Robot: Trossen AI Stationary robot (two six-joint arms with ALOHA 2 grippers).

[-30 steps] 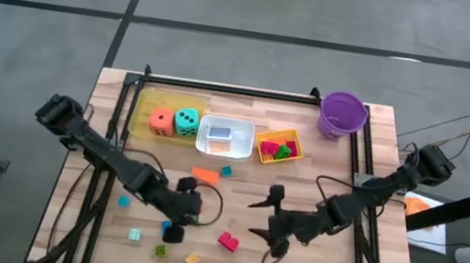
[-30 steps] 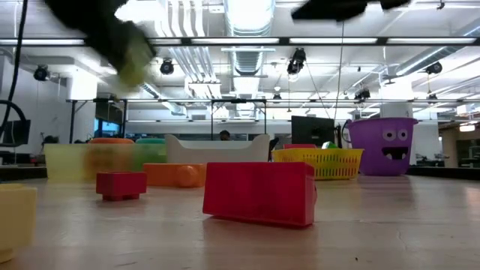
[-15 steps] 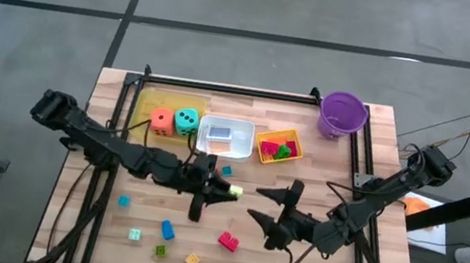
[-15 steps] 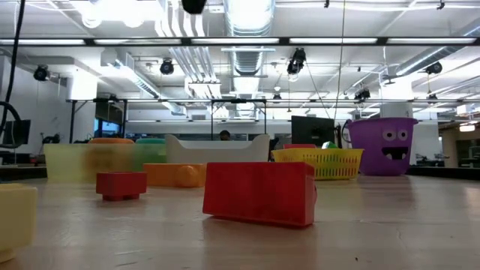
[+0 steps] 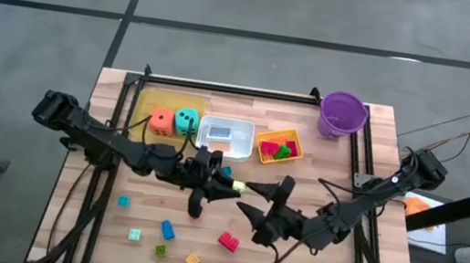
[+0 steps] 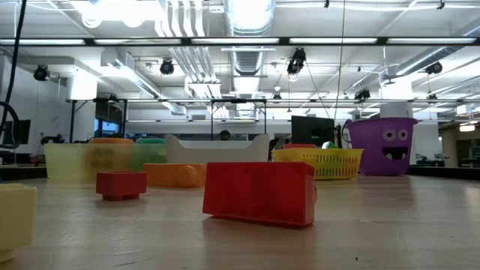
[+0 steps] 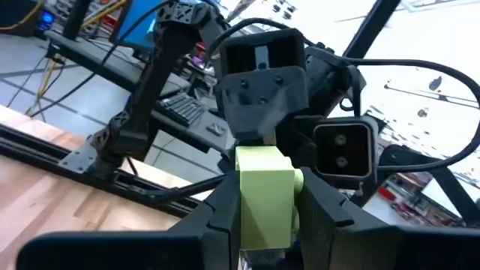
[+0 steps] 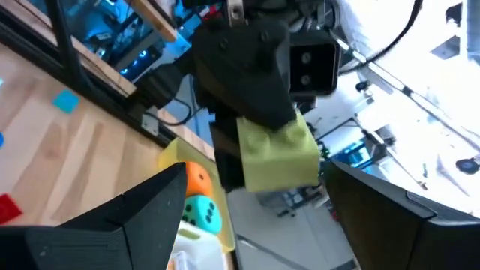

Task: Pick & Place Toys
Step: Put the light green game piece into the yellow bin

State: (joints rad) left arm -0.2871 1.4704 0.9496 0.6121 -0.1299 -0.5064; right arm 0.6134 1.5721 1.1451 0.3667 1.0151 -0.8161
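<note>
The high view looks straight down on the whole worktop [image 5: 341,165]. The low view sits at worktop height, close behind a red block [image 6: 259,193]. The wrist views face each other, sharing the lime block [image 7: 264,196].

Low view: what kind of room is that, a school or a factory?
Probably a lab or workshop. Bare ducts and strip lights run overhead, and a monitor stands on a bench behind the table.

Along the wooden table's [image 5: 368,169] far edge we see a translucent yellow tray [image 5: 149,101], a white tray [image 5: 223,150], a small yellow basket [image 5: 266,147] and a purple bucket [image 5: 342,114].
</note>
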